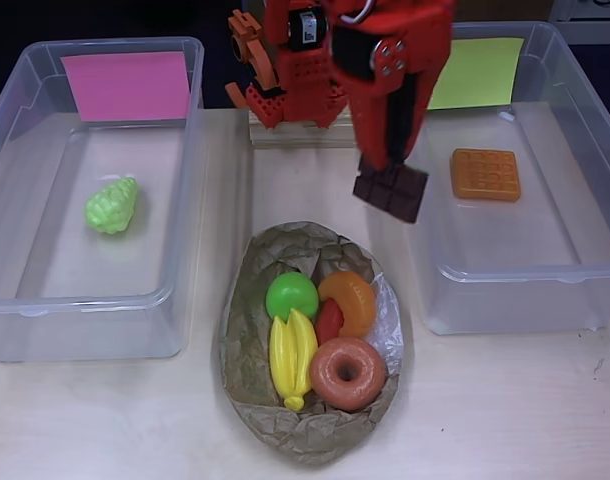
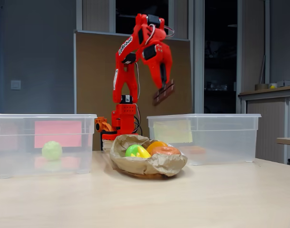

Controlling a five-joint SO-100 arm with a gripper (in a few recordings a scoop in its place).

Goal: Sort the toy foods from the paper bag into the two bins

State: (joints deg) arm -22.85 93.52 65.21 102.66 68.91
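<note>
**Chocolate bar held aloft between bag and right-hand bin**

The red two-finger gripper (image 1: 388,165) is clamped on the brown plastic chocolate bar (image 1: 391,190), its fingers closed on the bar's upper edge so the segmented slab hangs tilted beneath them. In the fixed view the bar (image 2: 163,93) is high in the air, clear above the rims of both tubs.

In the overhead view, just right of the fingers stands the clear plastic rectangular bin with the yellow-green sheet (image 1: 593,258), and inside it, right of the held bar, lies the orange square waffle (image 1: 485,174). The bar appears over that bin's left wall.

Below the fingers in the overhead view sits the crumpled brown paper bag (image 1: 247,330), an open oval holding the round green apple (image 1: 291,295), the yellow bunch of bananas (image 1: 291,355), the orange croissant (image 1: 350,300), the brown ring donut (image 1: 347,373) and the red chili (image 1: 329,322) wedged among them.

Well to the left of the fingers is the clear bin with the pink sheet (image 1: 15,95), with the light green cluster of grapes (image 1: 112,205) resting on its floor.
</note>
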